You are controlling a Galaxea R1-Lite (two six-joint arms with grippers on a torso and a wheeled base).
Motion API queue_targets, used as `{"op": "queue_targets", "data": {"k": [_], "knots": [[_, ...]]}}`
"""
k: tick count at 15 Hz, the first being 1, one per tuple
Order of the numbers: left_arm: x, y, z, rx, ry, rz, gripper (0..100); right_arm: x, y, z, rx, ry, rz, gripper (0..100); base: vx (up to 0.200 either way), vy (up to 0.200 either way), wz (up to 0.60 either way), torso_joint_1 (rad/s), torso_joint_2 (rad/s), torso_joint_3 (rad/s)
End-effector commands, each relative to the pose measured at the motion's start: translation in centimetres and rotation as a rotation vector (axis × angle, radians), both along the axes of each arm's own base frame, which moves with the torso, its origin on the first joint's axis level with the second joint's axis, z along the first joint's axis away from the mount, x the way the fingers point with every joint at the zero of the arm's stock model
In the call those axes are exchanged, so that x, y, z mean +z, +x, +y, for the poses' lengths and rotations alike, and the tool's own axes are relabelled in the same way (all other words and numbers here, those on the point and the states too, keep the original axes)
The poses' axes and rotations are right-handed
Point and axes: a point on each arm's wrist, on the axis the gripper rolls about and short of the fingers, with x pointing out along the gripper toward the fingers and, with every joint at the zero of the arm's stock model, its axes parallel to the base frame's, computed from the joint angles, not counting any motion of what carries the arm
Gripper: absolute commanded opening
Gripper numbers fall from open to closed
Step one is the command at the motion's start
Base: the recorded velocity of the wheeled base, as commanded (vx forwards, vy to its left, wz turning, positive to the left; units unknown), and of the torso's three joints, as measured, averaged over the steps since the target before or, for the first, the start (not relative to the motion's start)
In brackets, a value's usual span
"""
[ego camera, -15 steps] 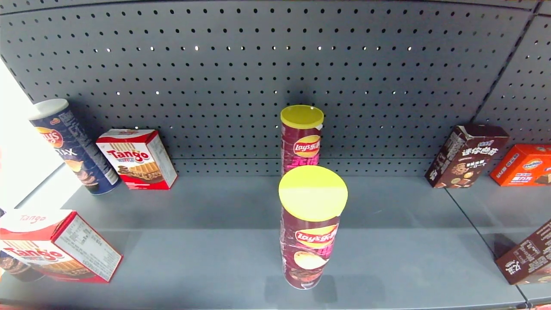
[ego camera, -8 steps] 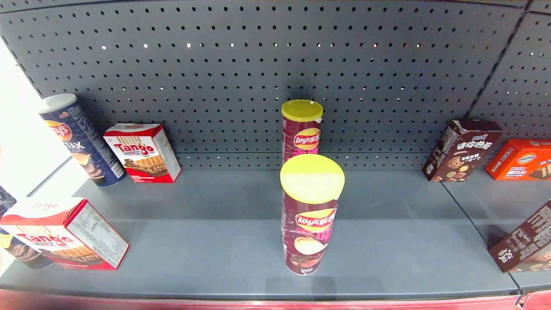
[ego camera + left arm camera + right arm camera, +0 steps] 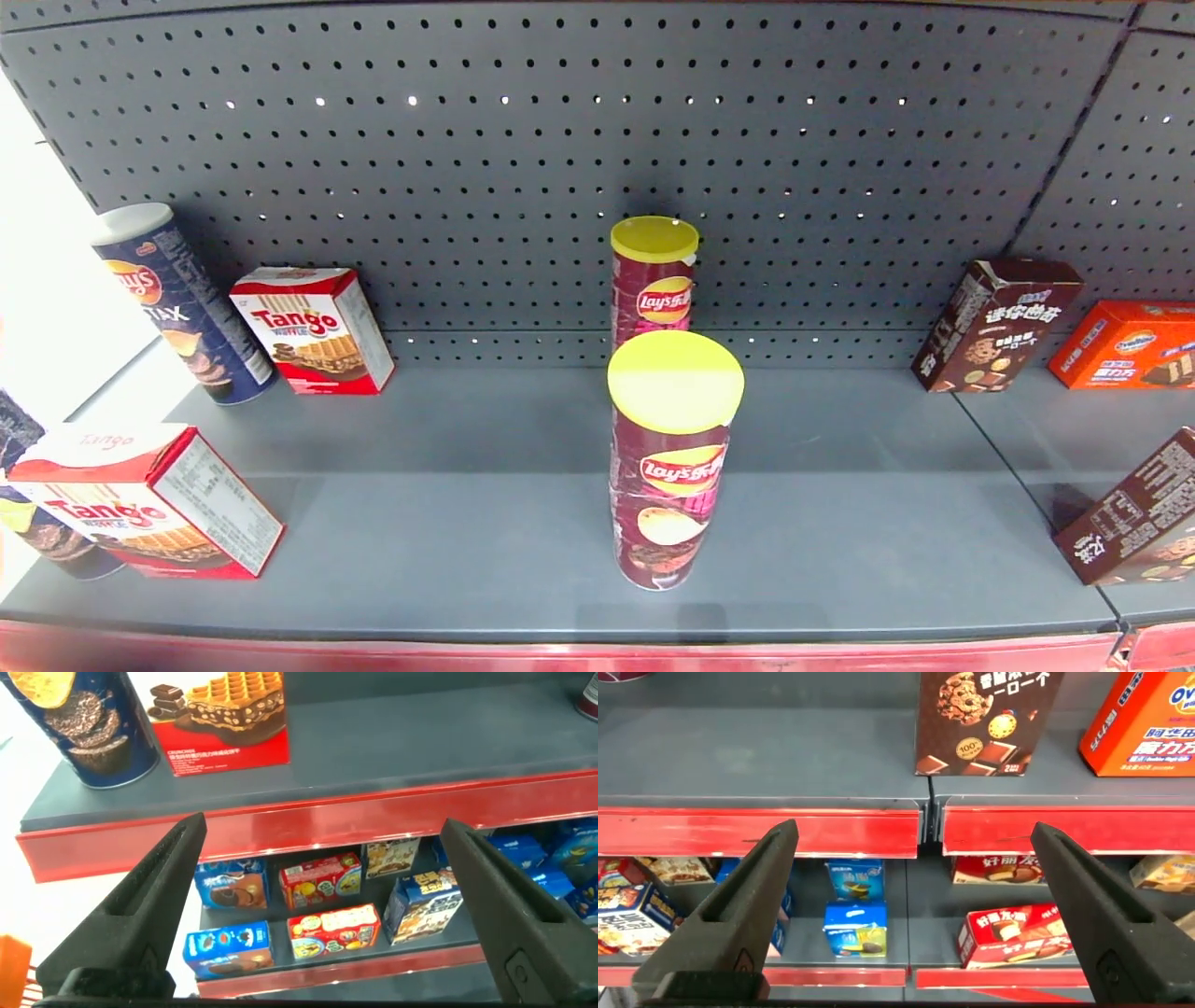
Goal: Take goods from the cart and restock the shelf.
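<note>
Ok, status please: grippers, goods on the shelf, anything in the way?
Left gripper open, empty. Right gripper open, empty. Front chip can, rear chip can upright on shelf. No obstacle seen.

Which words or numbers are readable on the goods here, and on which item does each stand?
"Tango": rear red-and-white box and front red-and-white box.
"Lay's": front maroon can, rear maroon can and blue can.
"100%": brown box.
Fine print on box sides: too small to read.
</note>
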Motion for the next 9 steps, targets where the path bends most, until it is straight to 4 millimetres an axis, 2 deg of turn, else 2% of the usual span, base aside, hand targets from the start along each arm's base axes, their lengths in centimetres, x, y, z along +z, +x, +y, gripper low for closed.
{"op": "queue_targets", "data": {"k": [1,9], "knots": [[0.0,0.01,0.0,0.0,0.0,0.002,100,0.0,0.0,0.0,0.001,0.0,0.0,100,0.0,0.0,0.0,0.0,0.0,0.0],[0.0,0.01,0.0,0.0,0.0,0.002,100,0.0,0.0,0.0,0.001,-0.002,0.0,100,0.0,0.0,0.0,0.0,0.0,0.0]]}}
